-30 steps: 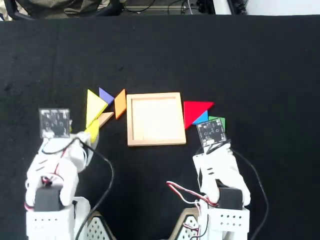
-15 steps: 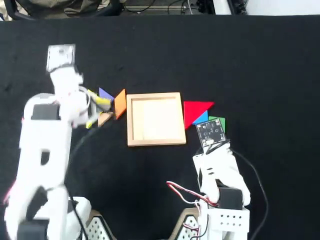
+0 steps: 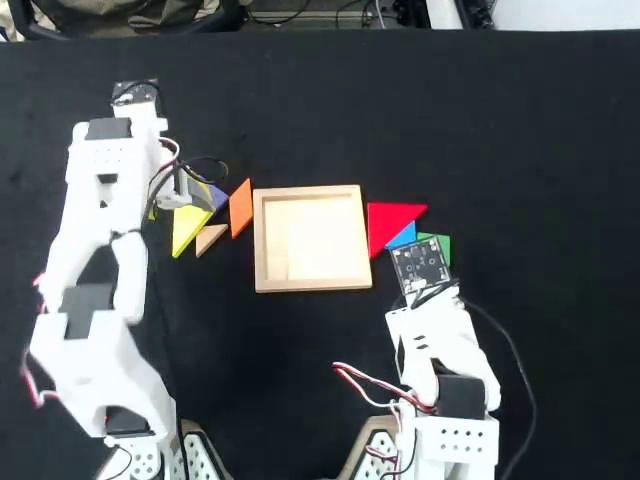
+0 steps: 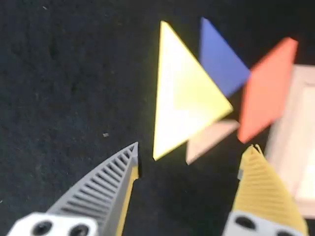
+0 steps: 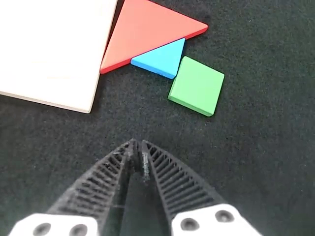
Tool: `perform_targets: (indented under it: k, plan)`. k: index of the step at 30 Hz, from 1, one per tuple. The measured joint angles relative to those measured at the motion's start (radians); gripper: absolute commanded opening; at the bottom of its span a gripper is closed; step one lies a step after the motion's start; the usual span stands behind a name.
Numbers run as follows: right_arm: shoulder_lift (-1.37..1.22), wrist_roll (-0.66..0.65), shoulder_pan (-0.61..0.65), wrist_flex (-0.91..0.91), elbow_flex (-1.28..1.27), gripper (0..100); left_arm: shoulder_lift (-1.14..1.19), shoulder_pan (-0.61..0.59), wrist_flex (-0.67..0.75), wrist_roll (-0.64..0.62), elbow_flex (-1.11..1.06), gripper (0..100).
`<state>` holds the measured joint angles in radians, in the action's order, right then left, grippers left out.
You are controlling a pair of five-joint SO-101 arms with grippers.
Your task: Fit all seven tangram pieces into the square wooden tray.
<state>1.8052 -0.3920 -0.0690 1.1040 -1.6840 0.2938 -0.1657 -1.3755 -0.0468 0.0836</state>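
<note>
High view. A table [image 3: 400, 110] covered in matte black cloth spans nearly the whole field; its far edge runs straight across the top. Beyond that edge lies a narrow strip of background: a tan floor surface crossed by thin black cables [image 3: 300, 15], a dark bulky object [image 3: 120, 12] toward the left whose identity cannot be determined, a white object with dark fittings [image 3: 450, 12] toward the right, and a pale flat surface [image 3: 570, 12] at the corner. Left wrist view. The cloth carries a small pale fleck [image 4: 105, 134].
</note>
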Motion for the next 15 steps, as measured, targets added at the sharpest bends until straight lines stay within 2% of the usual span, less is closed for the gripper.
perform_targets:
  k: [7, 15]
  plan:
    - [0.000, 0.000, 0.000, 0.000, 0.000, 1.1, 0.293, -0.014, 0.003, -0.009, 0.206, 33]
    - [0.000, 0.000, 0.000, 0.006, 0.000, 1.1, 0.338, -0.015, 0.003, -0.003, 0.258, 37]
